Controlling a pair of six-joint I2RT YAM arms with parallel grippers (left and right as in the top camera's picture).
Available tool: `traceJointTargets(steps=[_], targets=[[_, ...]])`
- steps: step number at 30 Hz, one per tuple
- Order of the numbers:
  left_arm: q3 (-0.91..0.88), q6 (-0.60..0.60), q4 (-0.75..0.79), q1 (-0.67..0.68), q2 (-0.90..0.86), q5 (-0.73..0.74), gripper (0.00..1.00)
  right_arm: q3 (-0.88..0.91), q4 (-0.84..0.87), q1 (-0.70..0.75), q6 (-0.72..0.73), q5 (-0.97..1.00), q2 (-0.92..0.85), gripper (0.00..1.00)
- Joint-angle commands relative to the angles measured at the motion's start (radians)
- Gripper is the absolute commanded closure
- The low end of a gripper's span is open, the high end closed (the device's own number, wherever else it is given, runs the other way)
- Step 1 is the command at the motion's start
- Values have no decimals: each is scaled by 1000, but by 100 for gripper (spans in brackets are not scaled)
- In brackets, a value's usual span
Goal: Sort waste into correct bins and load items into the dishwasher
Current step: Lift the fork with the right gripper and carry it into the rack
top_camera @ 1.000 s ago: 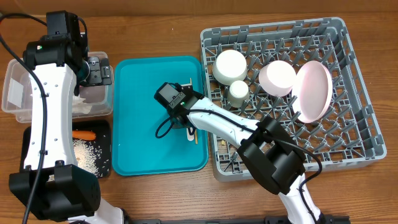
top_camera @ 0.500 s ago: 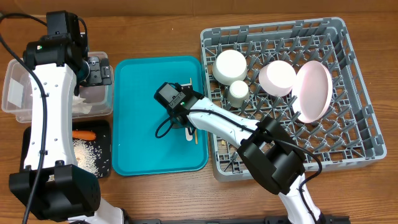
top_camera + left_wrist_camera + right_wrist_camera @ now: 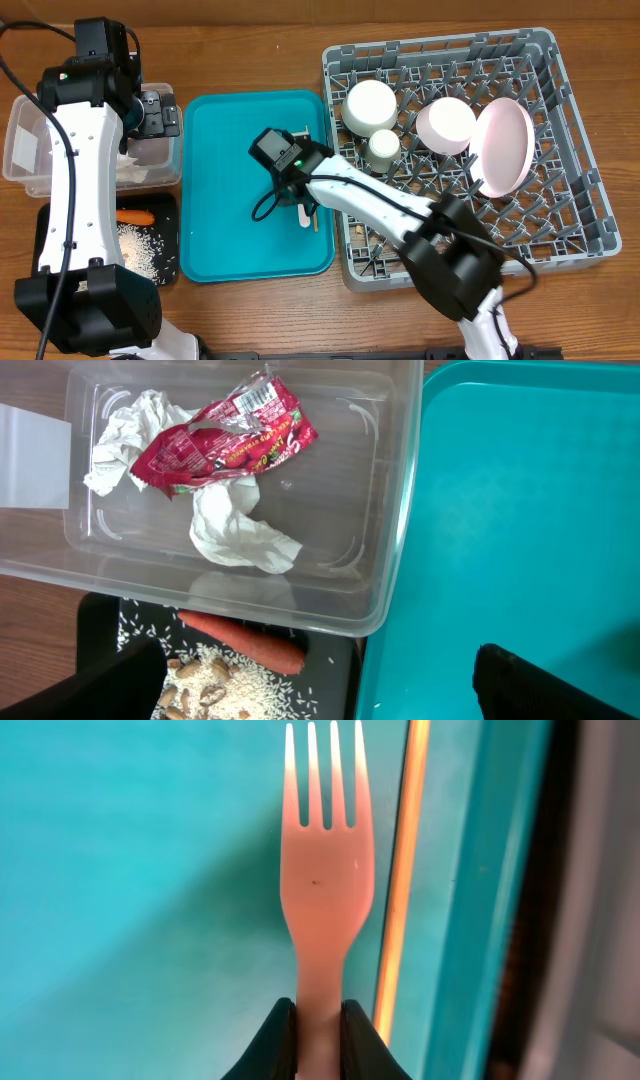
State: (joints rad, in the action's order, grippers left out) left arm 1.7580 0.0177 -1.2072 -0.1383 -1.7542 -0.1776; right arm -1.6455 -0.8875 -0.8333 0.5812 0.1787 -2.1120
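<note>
Right pincer [image 3: 318,1025] pinches fork [image 3: 322,870] handle over teal tray [image 3: 120,870], beside chopstick [image 3: 400,870], likely for dish rack [image 3: 590,215] loading. Left pincer [image 3: 157,113] spread, parked over clear tub [image 3: 390,510], upper left.

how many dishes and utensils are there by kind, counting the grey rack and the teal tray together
bowls: 2
cup: 1
plate: 1
fork: 1
chopstick: 1
total: 6
</note>
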Motion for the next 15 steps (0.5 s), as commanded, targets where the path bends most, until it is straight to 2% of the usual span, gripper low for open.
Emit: traceJointTargets(steps=[1,9,15], targets=[[27,-22,0,-5,15,-13,0,-19,-28,-1,-47,0,174,96],[27,-22,0,-5,15,-13,0,-19,-233,21,-127,7,341,96],[27,-22,0,-5,15,-13,0,-19,-414,78,-172,16,378,96]])
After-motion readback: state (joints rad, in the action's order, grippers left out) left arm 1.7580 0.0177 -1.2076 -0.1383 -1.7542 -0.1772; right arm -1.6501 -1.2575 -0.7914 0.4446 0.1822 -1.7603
